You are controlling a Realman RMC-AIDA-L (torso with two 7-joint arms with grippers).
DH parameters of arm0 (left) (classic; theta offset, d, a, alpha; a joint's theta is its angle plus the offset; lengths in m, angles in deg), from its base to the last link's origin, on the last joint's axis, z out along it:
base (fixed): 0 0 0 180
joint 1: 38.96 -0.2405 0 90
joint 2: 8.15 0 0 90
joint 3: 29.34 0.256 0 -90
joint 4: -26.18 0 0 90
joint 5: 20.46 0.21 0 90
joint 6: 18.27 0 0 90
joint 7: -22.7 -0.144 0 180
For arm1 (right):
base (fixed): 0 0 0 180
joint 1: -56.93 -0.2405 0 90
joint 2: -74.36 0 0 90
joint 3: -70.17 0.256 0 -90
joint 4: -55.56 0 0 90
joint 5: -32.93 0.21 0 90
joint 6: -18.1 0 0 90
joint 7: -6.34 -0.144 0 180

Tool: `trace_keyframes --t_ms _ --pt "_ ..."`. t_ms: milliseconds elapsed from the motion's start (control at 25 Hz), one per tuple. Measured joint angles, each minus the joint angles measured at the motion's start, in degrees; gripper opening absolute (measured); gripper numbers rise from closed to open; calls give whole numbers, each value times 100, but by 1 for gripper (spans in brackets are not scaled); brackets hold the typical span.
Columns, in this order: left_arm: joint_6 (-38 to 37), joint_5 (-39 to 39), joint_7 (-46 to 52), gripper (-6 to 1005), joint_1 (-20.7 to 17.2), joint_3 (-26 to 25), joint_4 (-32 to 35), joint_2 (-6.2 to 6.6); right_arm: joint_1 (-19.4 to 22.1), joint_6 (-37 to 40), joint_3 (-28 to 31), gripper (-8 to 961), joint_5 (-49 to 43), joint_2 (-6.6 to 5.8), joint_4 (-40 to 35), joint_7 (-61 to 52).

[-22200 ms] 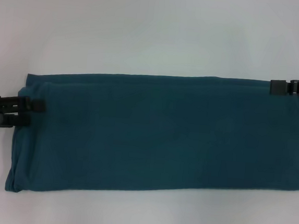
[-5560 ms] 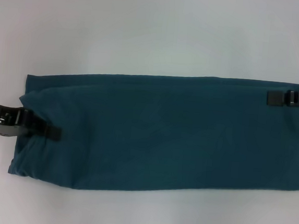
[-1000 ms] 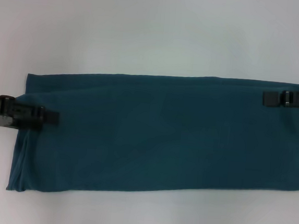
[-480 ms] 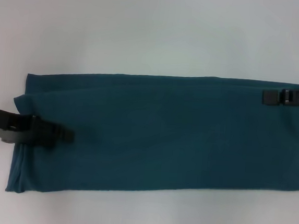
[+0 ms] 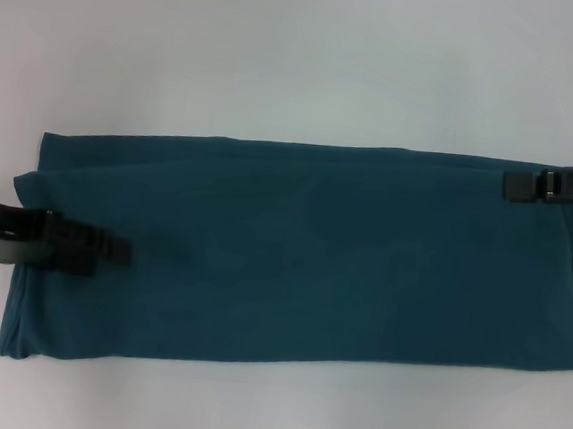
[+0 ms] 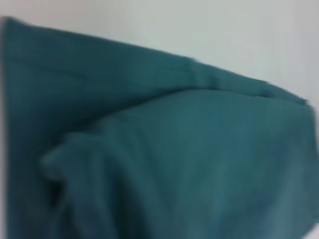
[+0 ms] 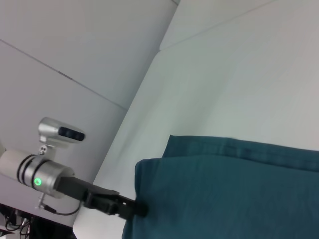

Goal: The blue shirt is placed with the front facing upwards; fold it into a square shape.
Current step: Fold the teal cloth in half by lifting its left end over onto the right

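I see the blue shirt [image 5: 303, 251] lying as a long folded band across the white table [image 5: 280, 53], with my left gripper [image 5: 113, 251] reaching in over the shirt's left end, its fingers open, while my right gripper [image 5: 515, 185] sits at the shirt's far right corner, and I cannot tell how its fingers stand. Compared with half a second ago, the shirt's left end has slid outward and its near left corner sits farther left, the right gripper unmoved.
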Motion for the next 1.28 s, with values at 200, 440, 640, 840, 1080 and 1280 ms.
trace_keyframes --t_ms 200,440,640,840,1080,1280 --pt "-321 -243 -34 733 -62 -158 -226 48 0 0 -7 895 0 0 0 -2" --pt "-129 -104 64 733 -99 -213 -195 163 10 -1 -12 895 0 -3 0 -1" --pt "22 250 150 733 -93 -211 -212 177 24 -19 -12 895 0 -8 0 -2" --pt "90 420 256 732 -79 -211 -356 182 4 -23 -12 895 0 -1 0 -25" --pt "266 697 361 731 -62 -145 -342 144 -1 -34 -12 895 0 1 0 -28" --pt "248 709 347 731 -53 -172 -408 113 -8 -40 -12 895 0 0 0 -58"
